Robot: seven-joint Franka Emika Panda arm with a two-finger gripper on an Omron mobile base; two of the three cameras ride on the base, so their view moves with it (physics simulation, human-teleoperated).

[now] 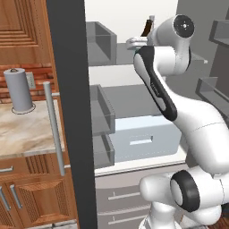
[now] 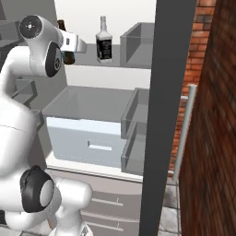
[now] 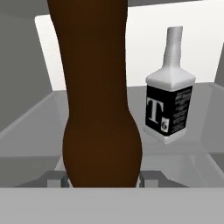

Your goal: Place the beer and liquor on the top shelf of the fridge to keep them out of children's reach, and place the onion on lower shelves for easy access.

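Fingers [image 3: 146,177] clamp the beer [image 3: 98,100] around its middle in the hand view, with the liquor [image 3: 169,107] standing farther back to its right on the top shelf [image 3: 39,131]. From the left base view, the beer's neck [image 1: 147,27] shows above the arm inside the fridge [image 1: 69,112]. From the right base view, the liquor [image 2: 104,41] stands just right of the gripper [image 2: 69,54].
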